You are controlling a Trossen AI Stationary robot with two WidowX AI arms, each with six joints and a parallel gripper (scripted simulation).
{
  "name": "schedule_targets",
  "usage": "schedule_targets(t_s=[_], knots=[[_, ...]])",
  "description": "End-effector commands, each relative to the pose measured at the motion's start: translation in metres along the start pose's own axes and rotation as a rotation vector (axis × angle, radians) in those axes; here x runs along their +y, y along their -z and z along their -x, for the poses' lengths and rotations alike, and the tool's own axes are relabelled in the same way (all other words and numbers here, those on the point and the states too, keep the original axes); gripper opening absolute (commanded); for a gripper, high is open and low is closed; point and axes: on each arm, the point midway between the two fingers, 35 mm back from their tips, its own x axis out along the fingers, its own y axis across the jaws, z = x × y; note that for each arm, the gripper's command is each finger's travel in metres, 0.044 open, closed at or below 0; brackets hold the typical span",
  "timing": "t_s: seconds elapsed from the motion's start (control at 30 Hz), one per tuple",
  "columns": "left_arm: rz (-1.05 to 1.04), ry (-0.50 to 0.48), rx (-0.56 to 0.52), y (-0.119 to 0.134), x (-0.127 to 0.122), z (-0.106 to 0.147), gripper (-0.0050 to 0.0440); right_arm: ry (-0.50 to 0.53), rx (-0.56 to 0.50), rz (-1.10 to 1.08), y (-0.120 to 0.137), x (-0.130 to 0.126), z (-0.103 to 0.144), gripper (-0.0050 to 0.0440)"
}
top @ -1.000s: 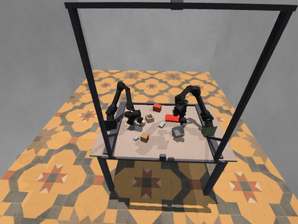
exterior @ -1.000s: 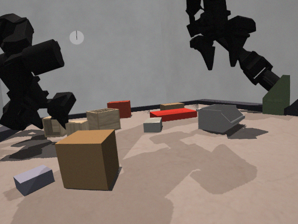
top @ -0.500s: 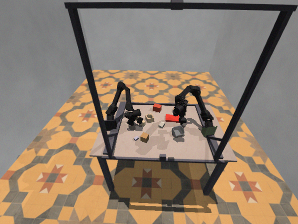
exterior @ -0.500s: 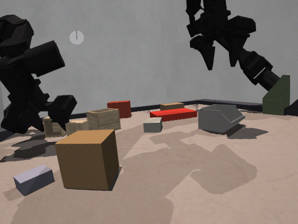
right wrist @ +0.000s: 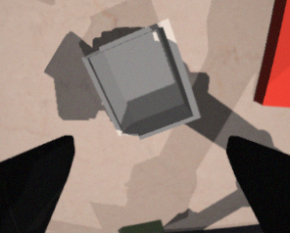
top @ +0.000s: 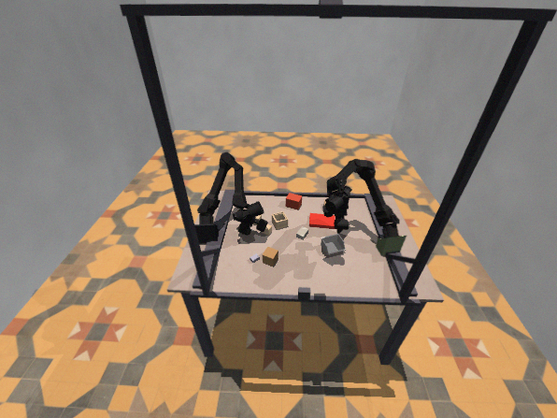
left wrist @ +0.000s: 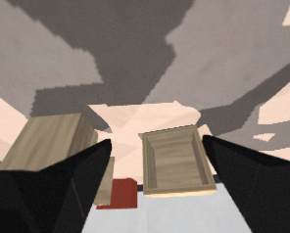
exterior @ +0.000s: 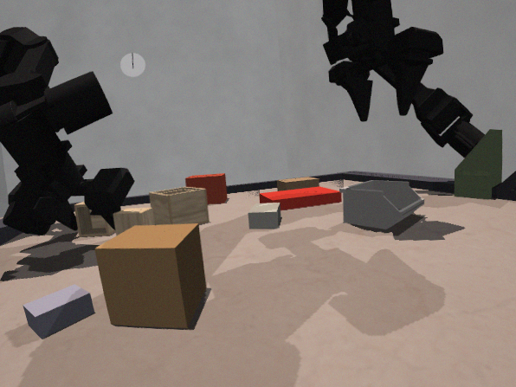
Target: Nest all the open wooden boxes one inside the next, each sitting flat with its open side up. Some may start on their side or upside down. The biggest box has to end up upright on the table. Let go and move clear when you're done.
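The largest wooden box (top: 279,222) (exterior: 178,209) stands upright, open side up. A smaller wooden box (exterior: 81,222) (left wrist: 173,191) lies on its side with its opening toward the left wrist camera. My left gripper (exterior: 93,228) (left wrist: 156,141) is open and low, with its fingertips around the near side of that box's view, not closed on it. Another wooden box (top: 267,229) (exterior: 134,221) (left wrist: 49,139) stands beside one finger; its opening does not show. My right gripper (exterior: 383,117) (right wrist: 152,144) is open and empty, high above the table.
A grey bin (top: 333,246) (exterior: 372,204) (right wrist: 147,64) is below my right gripper. An orange-brown block (top: 270,256) (exterior: 143,280), a pale block (top: 254,258) (exterior: 61,308), a grey block (top: 302,233) (exterior: 264,217), a flat red block (top: 321,221) and a taller red block (top: 293,201) stand around.
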Motion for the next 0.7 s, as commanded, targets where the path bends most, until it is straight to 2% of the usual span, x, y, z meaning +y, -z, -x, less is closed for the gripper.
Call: schedule_targets(t_s=[0.0,0.33,0.67], knots=[[-0.004,-0.009,0.007,0.0,-0.001,-0.002,0.04,-0.005,-0.009,-0.01,-0.002,0.0,0.003,0.04],[-0.004,-0.01,0.011,0.001,-0.002,-0.004,0.04,-0.005,-0.009,-0.01,-0.002,0.0,0.003,0.04],[0.145,0.026,-0.034,0.021,0.001,-0.012,0.04,-0.005,-0.009,-0.01,-0.002,0.0,0.003,0.04]])
